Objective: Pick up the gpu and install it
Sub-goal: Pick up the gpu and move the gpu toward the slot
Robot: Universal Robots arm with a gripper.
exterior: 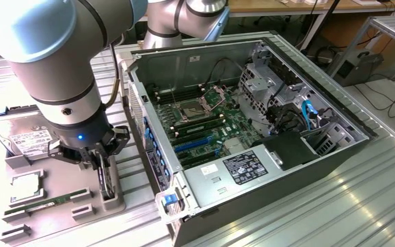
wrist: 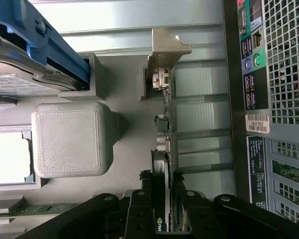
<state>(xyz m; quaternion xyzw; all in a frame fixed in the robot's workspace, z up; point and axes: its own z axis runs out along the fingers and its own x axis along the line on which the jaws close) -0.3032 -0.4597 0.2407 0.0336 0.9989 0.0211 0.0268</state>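
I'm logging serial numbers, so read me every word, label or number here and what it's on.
"1BQF5B2", roughly, last characters unsure: white tag on the computer case rear.
Power supply label: too small to read.
Hard drive label: too small to read.
Logo on the gpu: cut off, unreadable.

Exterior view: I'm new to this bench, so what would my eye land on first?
The big grey robot arm dominates the exterior view's left, its pincer shut on the gpu standing on edge in a grey holder. Centre frame, the open computer case shows its green motherboard.
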